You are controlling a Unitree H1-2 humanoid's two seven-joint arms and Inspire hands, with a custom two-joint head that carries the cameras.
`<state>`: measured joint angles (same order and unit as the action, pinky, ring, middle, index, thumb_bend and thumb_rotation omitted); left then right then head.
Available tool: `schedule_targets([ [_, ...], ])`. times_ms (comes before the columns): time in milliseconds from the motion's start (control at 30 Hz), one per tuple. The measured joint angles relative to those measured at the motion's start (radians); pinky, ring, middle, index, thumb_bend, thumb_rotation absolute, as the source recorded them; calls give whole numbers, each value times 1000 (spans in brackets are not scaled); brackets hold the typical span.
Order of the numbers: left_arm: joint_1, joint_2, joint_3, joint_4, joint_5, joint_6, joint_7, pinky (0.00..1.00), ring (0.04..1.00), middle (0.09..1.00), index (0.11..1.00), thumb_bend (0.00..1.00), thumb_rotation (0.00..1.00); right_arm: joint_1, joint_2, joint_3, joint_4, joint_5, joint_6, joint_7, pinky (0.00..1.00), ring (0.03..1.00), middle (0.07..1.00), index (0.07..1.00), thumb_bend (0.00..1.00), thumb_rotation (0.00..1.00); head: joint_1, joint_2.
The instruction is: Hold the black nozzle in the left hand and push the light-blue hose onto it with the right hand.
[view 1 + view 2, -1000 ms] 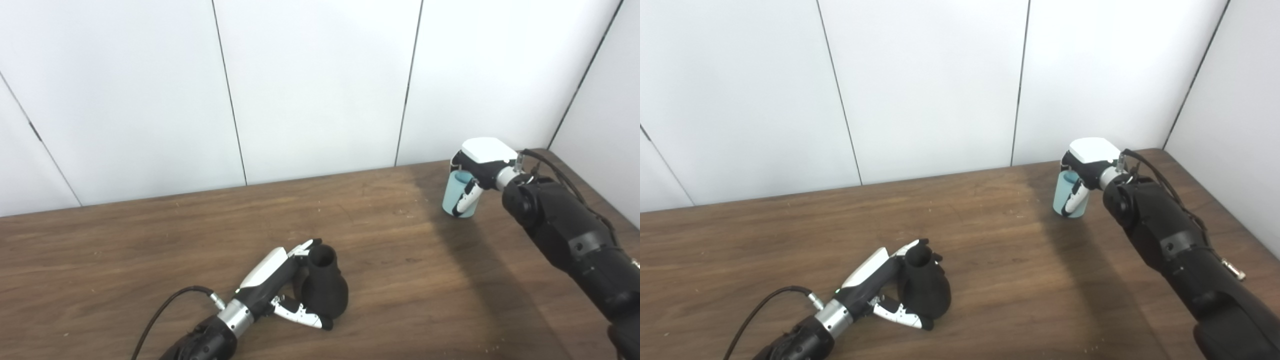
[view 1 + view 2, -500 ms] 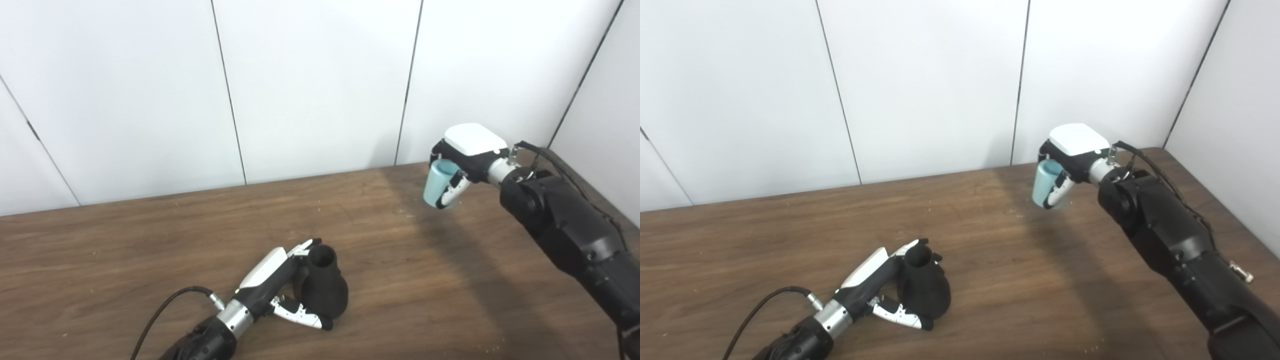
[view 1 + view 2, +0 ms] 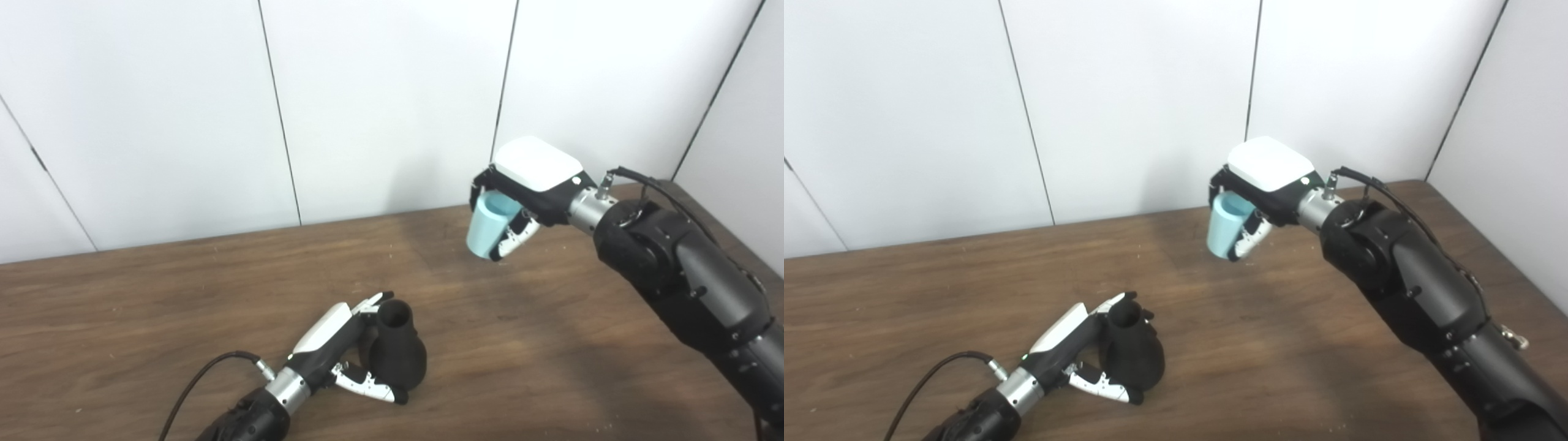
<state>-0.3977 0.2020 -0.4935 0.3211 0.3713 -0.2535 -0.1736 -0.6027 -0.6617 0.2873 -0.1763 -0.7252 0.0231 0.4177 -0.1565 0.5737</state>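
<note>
The black nozzle [image 3: 398,358] stands upright on the wooden table [image 3: 122,318], its round mouth facing up. My left hand [image 3: 343,352] wraps it from the left, fingers behind its neck and thumb across its base. The light-blue hose piece [image 3: 488,225], a short open tube, hangs in the air above the table's back right part. My right hand [image 3: 527,193] is shut on it, fingers curled around its side. The hose is tilted, its open top towards the hand, and it sits up and to the right of the nozzle, well apart from it.
White wall panels [image 3: 380,104] rise right behind the table's back edge and along its right side. A black cable [image 3: 202,376] runs from my left wrist over the table's front. The right forearm [image 3: 686,288] crosses the table's right part.
My right hand has lifted the hose off the table at the back right and carried it left, towards the nozzle. The left hand and the nozzle have stayed put.
</note>
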Motion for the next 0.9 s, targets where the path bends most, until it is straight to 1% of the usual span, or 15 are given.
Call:
schedule_targets([
  [100, 3, 0, -1, -9, 1, 12, 1, 1000, 989, 808, 480, 522, 64, 0, 19, -2, -62, 29, 1, 33, 144, 229, 332, 485, 515, 127, 24, 12],
  [300, 3, -1, -3, -16, 2, 26, 1, 1000, 983, 809, 480, 521, 63, 0, 59, -3, -149, 89, 7, 111, 154, 243, 352, 485, 515, 128, 38, 29],
  [333, 3, -1, -3, -19, 2, 31, 1, 1000, 983, 809, 480, 522, 63, 0, 65, -3, -165, 99, 11, 125, 157, 247, 411, 484, 521, 65, 38, 29],
  [367, 4, -1, -4, -21, 2, 36, 1, 1000, 983, 810, 480, 522, 63, -1, 74, -4, -182, 110, 14, 136, 158, 249, 441, 483, 525, 33, 40, 31],
  [400, 4, -1, -5, -23, 3, 41, 1, 1000, 982, 810, 480, 522, 63, -1, 84, -3, -198, 117, 18, 146, 161, 256, 423, 507, 522, 13, 40, 31],
  [500, 5, -1, -7, -26, 3, 49, 1, 1000, 982, 810, 480, 522, 63, -9, 116, -3, -237, 128, 26, 175, 169, 268, 418, 522, 521, 0, 46, 34],
  [667, 5, -1, -10, -30, 3, 53, 1, 1000, 981, 811, 480, 522, 63, -28, 156, -2, -280, 143, 28, 211, 172, 269, 426, 521, 522, 0, 52, 37],
  [900, 11, -1, -11, -43, 3, 69, 1, 1000, 981, 815, 479, 522, 64, -41, 189, -2, -334, 150, 37, 253, 182, 274, 424, 520, 522, 0, 57, 40],
])
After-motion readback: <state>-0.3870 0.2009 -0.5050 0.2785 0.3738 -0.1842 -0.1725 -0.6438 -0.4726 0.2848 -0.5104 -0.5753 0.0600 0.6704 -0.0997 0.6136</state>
